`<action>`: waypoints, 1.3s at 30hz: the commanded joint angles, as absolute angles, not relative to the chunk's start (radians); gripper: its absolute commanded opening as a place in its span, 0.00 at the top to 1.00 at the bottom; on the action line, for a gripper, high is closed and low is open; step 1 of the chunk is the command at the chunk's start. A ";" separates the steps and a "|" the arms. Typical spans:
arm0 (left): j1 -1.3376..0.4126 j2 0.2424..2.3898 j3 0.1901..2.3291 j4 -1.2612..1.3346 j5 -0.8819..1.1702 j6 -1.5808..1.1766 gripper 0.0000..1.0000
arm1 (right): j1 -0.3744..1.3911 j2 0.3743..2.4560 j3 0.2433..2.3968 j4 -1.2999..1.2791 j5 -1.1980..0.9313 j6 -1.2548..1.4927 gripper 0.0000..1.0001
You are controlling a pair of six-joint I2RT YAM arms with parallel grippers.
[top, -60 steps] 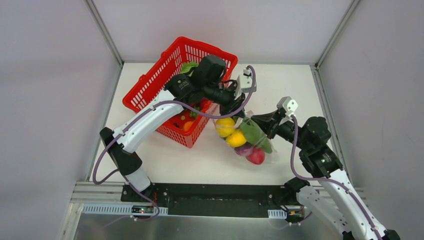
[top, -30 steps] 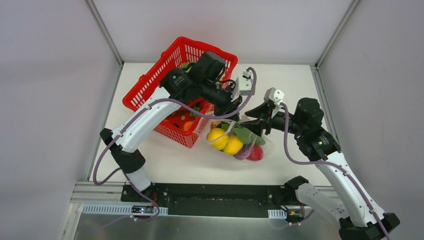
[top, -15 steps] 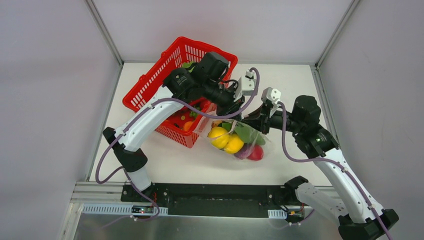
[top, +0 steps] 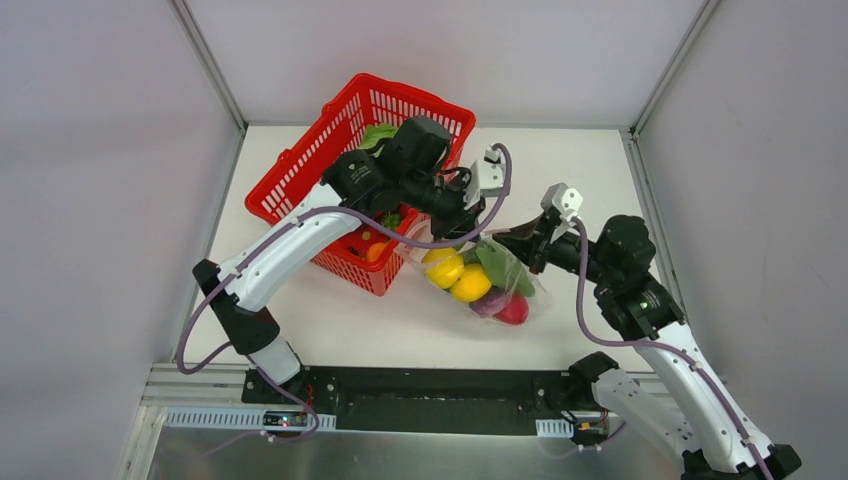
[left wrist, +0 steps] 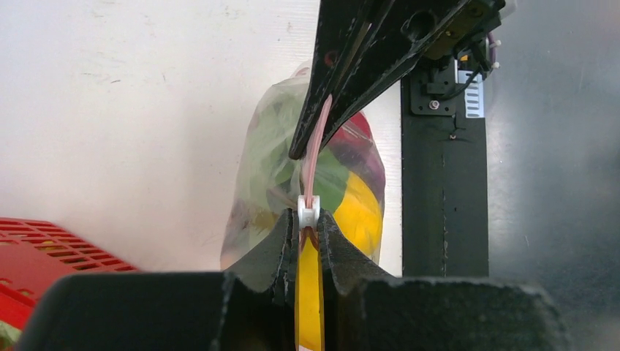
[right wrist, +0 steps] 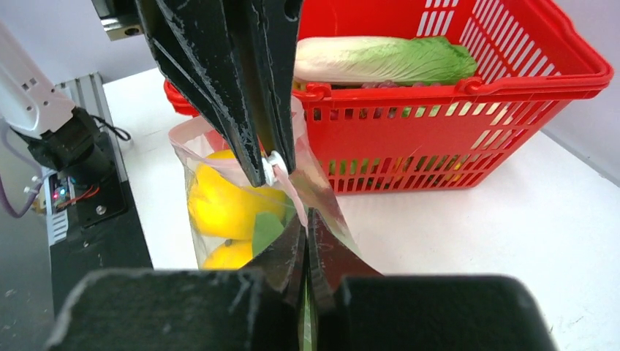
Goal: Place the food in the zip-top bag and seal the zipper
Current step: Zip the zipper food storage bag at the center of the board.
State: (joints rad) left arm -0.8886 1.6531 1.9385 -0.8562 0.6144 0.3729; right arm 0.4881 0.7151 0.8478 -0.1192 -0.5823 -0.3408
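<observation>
The zip-top bag (top: 487, 287) hangs over the table between my two grippers. It holds yellow lemons (top: 447, 270), a green leaf (top: 500, 265) and a red round piece (top: 513, 311). My left gripper (top: 472, 232) is shut on the zipper (left wrist: 314, 157) at its white slider (left wrist: 308, 211). My right gripper (top: 497, 240) is shut on the pinkish zipper strip (right wrist: 296, 194) a short way along from the slider. In the right wrist view, my right gripper (right wrist: 305, 218) pinches the strip just below the left fingers (right wrist: 241, 110). The bok choy (right wrist: 380, 58) lies in the red basket.
The red mesh basket (top: 300, 170) stands at the back left, close behind the bag, with more toy food inside. Grey walls enclose the table on three sides. The black base rail (top: 430, 385) runs along the near edge.
The right arm swung left toward the left gripper, then drew back right a little. The bag shifted left with it and back. The left gripper has stayed shut on the zipper; the right one opened and shut on it again.
</observation>
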 commanded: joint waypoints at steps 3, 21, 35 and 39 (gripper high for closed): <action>-0.845 1.544 1.880 -0.884 0.576 0.348 1.00 | 0.471 0.635 0.814 0.060 -0.408 -0.285 1.00; -0.820 1.431 1.649 -0.709 0.627 0.244 1.00 | 0.465 0.560 0.735 0.145 -0.108 -0.225 1.00; -0.821 1.501 1.832 -0.837 0.675 0.321 1.00 | 0.465 0.709 0.959 -0.203 -0.543 -0.432 0.39; -0.823 1.544 1.909 -0.890 0.710 0.351 1.00 | 0.466 0.773 1.017 -0.296 -0.625 -0.508 0.36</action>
